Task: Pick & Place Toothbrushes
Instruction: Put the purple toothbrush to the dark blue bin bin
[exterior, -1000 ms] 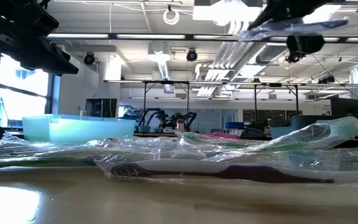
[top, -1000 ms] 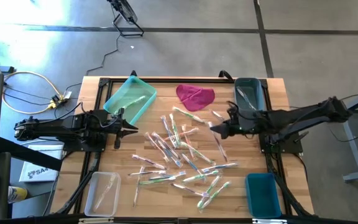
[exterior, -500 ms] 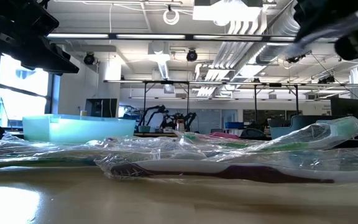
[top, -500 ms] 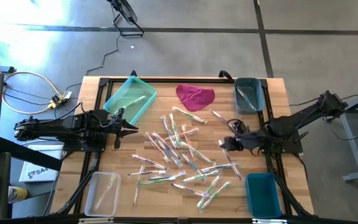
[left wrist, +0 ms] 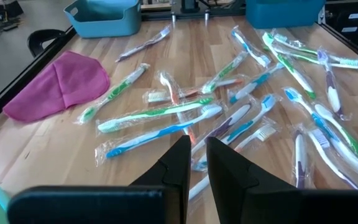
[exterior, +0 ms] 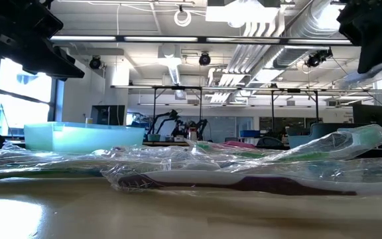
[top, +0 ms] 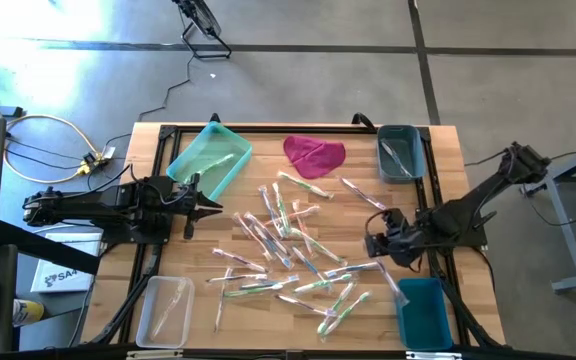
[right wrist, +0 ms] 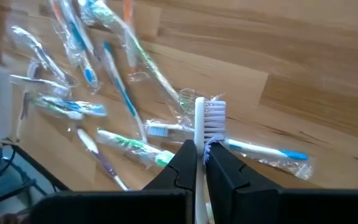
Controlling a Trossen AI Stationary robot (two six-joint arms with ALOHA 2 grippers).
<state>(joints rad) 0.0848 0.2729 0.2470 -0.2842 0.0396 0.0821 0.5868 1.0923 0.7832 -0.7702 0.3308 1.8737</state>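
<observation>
The right pincer (top: 380,246) is clenched on one wrapped toothbrush (right wrist: 201,134), gripping it by the neck just below the white bristles; in the high view its wrapper trails from the pincer toward the dark blue bin (top: 424,313) that sits near it at the table's corner. Most of the other toothbrushes (top: 293,255) lie scattered across the middle of the table (top: 268,330), between the two pincers and apart from the left one. The left pincer (top: 208,207) hovers at its own side of the table, fingers (left wrist: 229,177) nearly together and grasping nothing.

These brushes look light and stiff, but the clear film around them is probably slick and crinkly, so a grip may slide on the wrapper rather than bite the handle. Taking hold across the handle's middle, where the film lies flat on the plastic, seems safest; many overlap, so lifting one could drag a neighbour along.

From the low view the right pincer is cut off at the frame's edge and its load barely shows. How much of the held brush hangs below the fingers is hidden in the wrist view, but what shows of the handle is white. The pink cloth (top: 314,155) and the teal tray (top: 209,158) lie beyond the pile.
</observation>
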